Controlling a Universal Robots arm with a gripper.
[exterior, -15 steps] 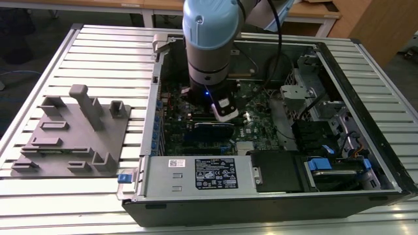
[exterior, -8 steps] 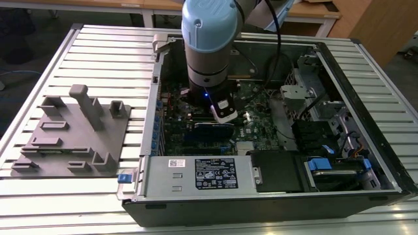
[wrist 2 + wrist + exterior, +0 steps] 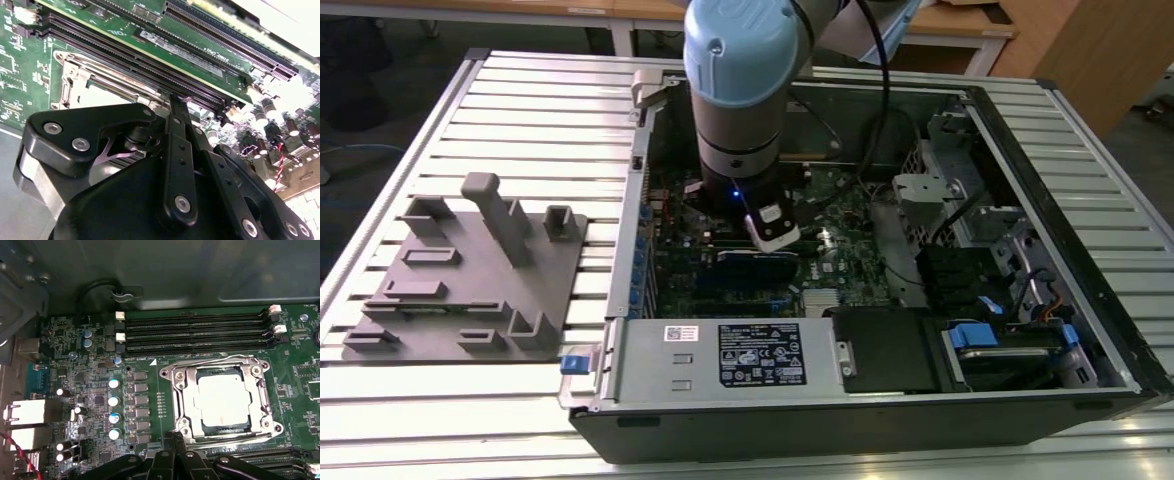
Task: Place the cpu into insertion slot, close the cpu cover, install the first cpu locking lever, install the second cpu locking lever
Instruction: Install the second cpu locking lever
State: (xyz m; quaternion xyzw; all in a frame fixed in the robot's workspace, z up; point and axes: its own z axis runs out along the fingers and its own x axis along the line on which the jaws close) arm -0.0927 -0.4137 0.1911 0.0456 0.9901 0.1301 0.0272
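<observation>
Inside the insertion slot [image 3: 223, 401] lies the cpu [image 3: 223, 399], silvery top up, with the cpu cover [image 3: 260, 390] folded flat around it as a metal frame. Along the cover's near edge my gripper [image 3: 174, 436] hovers, fingers [image 3: 176, 107] pressed together with nothing between them; whether the tips touch a lever there, I cannot quite tell. Memory slots [image 3: 195, 332] run beyond, on the green motherboard [image 3: 90, 390] within the computer case [image 3: 1067, 240].
</observation>
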